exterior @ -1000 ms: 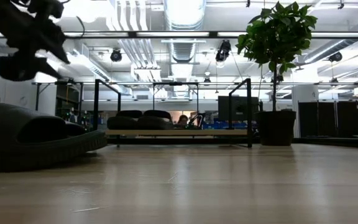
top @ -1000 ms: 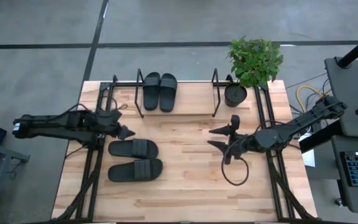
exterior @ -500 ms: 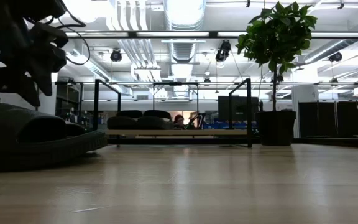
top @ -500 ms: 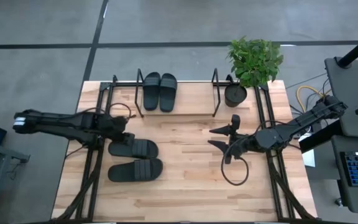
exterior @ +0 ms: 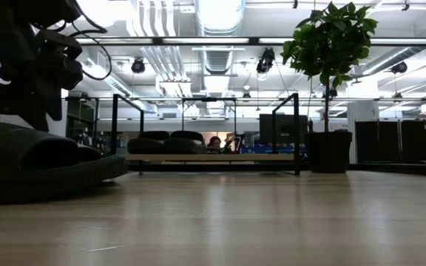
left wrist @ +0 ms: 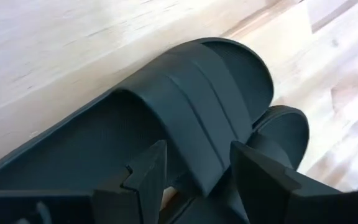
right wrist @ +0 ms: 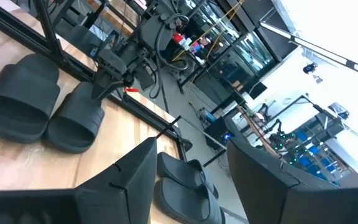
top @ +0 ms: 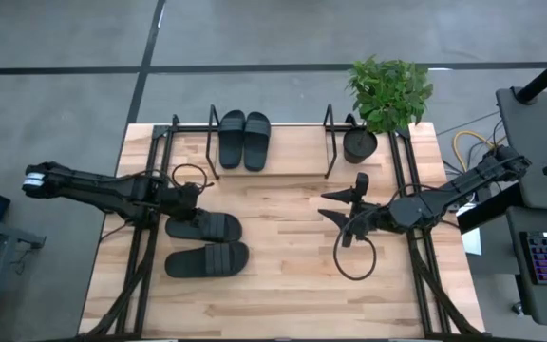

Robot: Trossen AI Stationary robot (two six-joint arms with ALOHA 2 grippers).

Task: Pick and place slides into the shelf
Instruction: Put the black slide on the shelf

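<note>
Two slides (top: 244, 140) lie side by side on the shelf (top: 292, 160) at the far edge of the table (top: 283, 275), between its wire uprights. The other two slides lie flat on the table's left half, parallel and close together: the far slide (top: 207, 227) nearer the shelf, the near slide (top: 207, 259) just beside it toward the front edge. The left gripper (top: 190, 199) reaches in from the left and hangs over the heel end of the far slide, its fingers (left wrist: 146, 176) spread apart and pointing down along the sole toward the ribbed strap; in the left wrist view the strap shows between the two fingers, and nothing is clamped between them. In the low view the same gripper (exterior: 32, 92) hangs just above a slide (exterior: 46, 166) in the foreground; whether it touches cannot be told. The right gripper (top: 342, 211) waits over the right half of the table, well apart from every slide, fingers wide apart and holding nothing, with a cable loop (top: 354, 260) drooping beneath the arm. A plant (top: 387, 92) in a black pot (top: 359, 145) stands at the shelf's right end.
</note>
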